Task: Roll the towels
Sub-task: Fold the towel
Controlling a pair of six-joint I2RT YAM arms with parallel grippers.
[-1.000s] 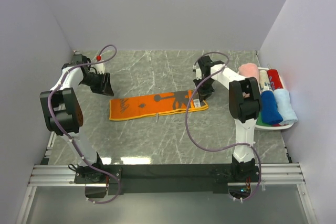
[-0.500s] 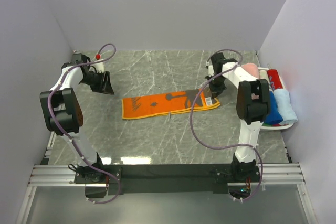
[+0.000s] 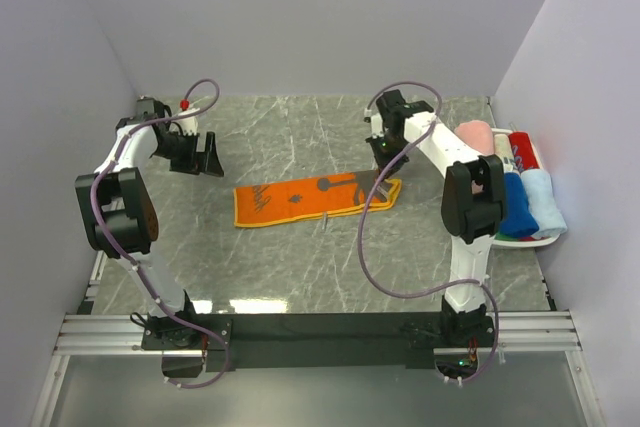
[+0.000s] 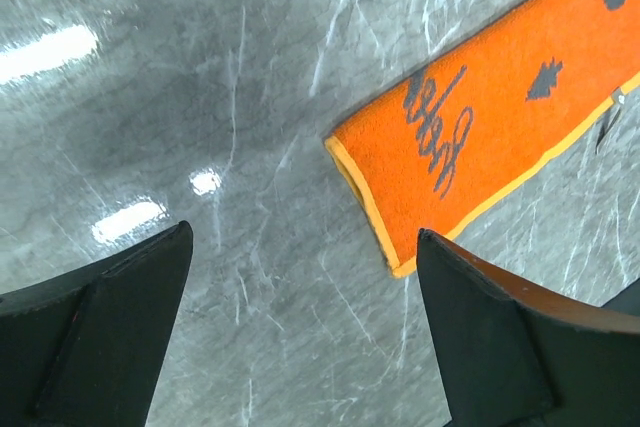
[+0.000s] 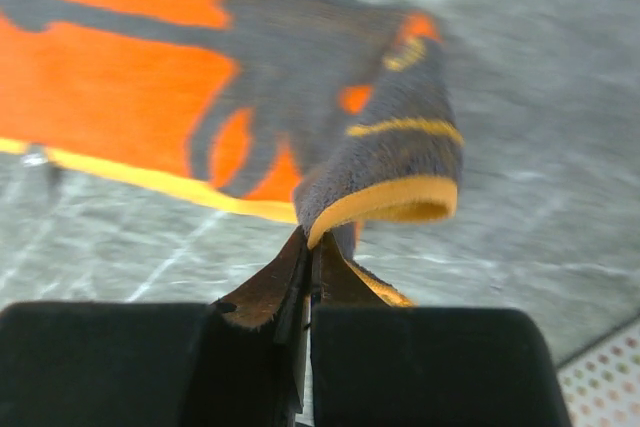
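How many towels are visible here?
6 clearly: the orange towel flat on the table, one end in the right gripper; the pink towel, cream towel, red towel, blue towel and pale blue towel in the white basket. The right arm hides part of it, so more may exist.

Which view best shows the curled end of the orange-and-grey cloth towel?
Right wrist: the orange-and-grey cloth towel curls over close up, pinched in the shut right claw. Top external shows the whole strip, that end too small to read. Left wrist shows only the opposite, lettered end.
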